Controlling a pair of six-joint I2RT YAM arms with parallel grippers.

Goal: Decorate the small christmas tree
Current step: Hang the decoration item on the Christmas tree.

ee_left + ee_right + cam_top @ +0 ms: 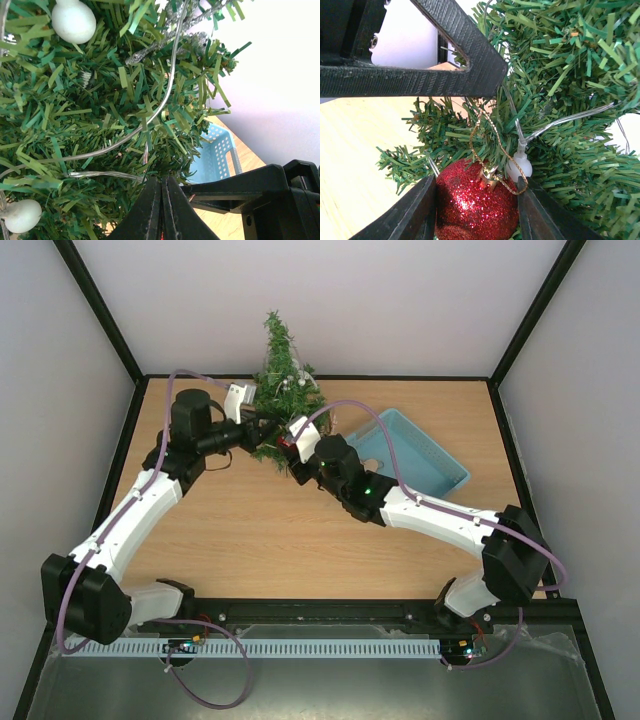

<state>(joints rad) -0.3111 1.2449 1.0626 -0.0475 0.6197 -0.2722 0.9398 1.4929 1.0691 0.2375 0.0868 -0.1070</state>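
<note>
The small christmas tree stands at the back of the table, wound with a clear light string and white bulbs. Both grippers meet at its lower right branches. My right gripper is shut on a red glitter ball, pressed into the branches. The ball's gold loop rises to the tip of the left gripper's fingers just above. In the left wrist view my left gripper has its jaws pressed together at the foliage, pinching the thin gold cord.
A light blue perforated basket lies right of the tree, behind the right arm. Silver tinsel hangs among the upper branches. One white bulb rests against the ball's cap. Black frame rails edge the wooden table.
</note>
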